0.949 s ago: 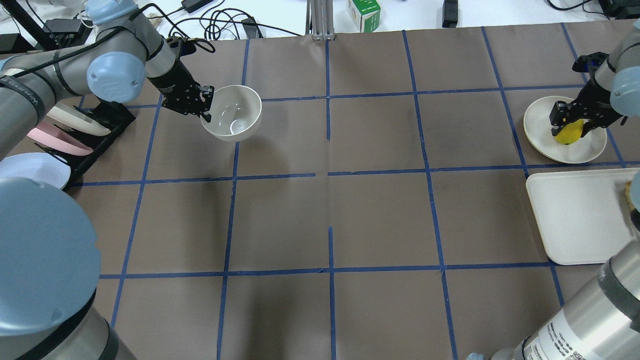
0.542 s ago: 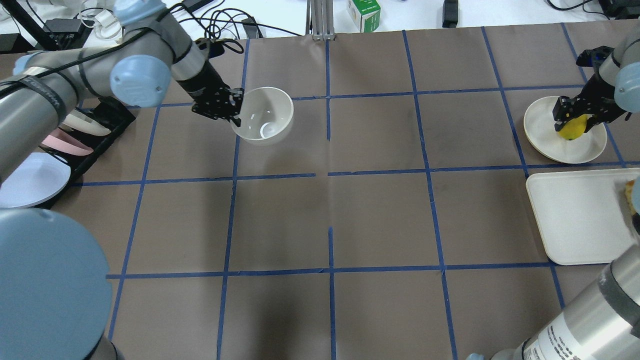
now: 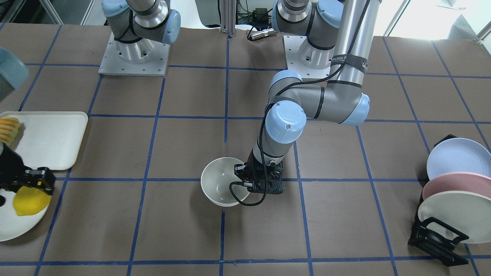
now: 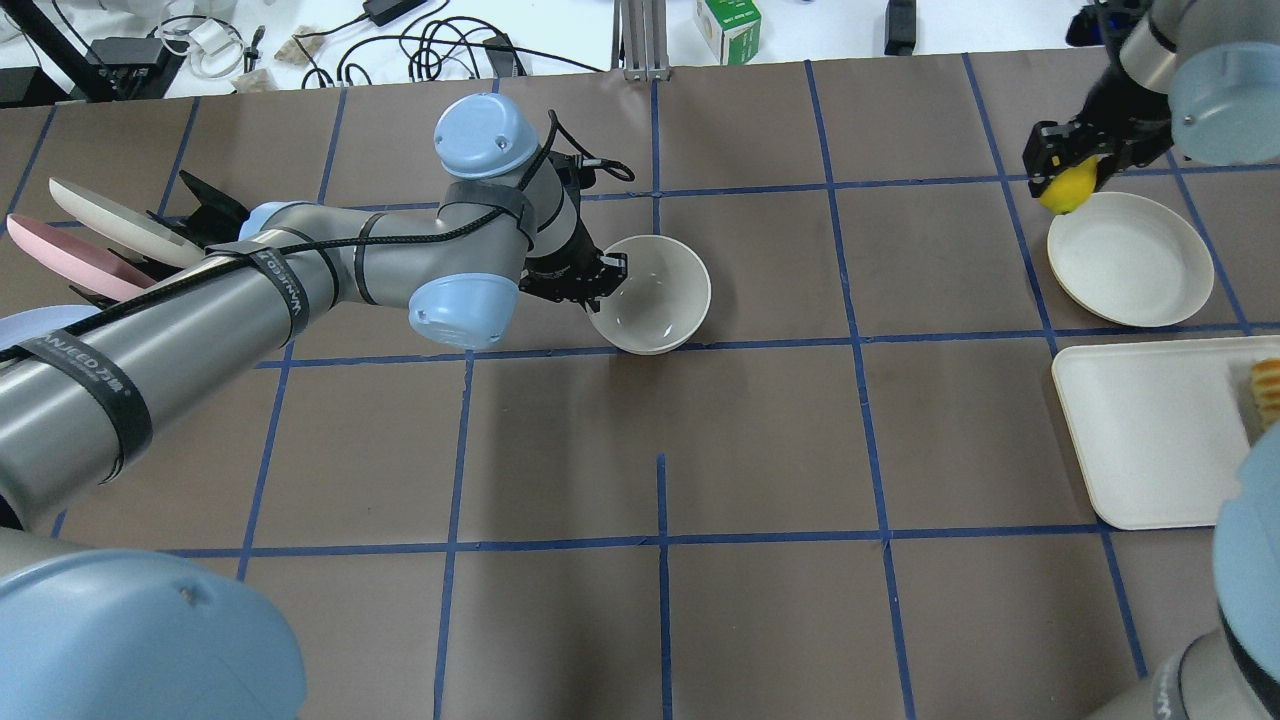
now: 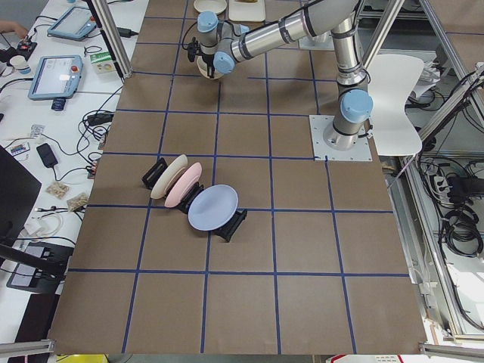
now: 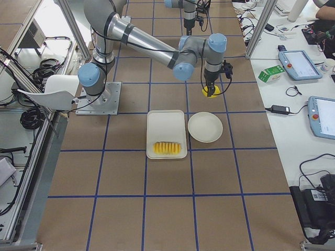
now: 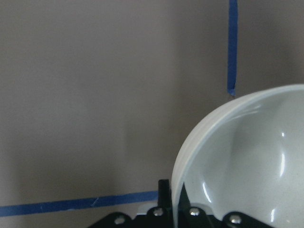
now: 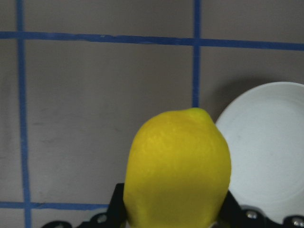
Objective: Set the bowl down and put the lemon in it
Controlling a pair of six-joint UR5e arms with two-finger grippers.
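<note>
The left gripper (image 4: 605, 275) is closed on the near rim of the bowl (image 4: 655, 295), one finger inside the wall and one outside, as the left wrist view confirms. The bowl is empty, mouth up and slightly tilted. It lies near the middle of the table (image 4: 760, 440), over a blue tape line (image 4: 780, 343). Whether its base touches the paper cannot be told. The left arm reaches across from the side where the rack (image 3: 433, 234) stands. The rack holds blue, pink and cream plates on edge, well apart from the bowl. The right gripper (image 4: 1068, 178) is clamped on the lemon (image 4: 1066, 192), fingers on its two flanks and the pointed tip facing away from the wrist. The lemon is held off the surface at the far right of the table, just beside the rim of the plate (image 4: 1130, 260). In the right wrist view brown paper and tape show under it, with the plate off to one side. The plate is empty. Just beside the plate lies the tray (image 4: 1150, 440), with sliced food (image 4: 1265, 390) at its outer edge. Bowl and lemon are well apart.
</note>
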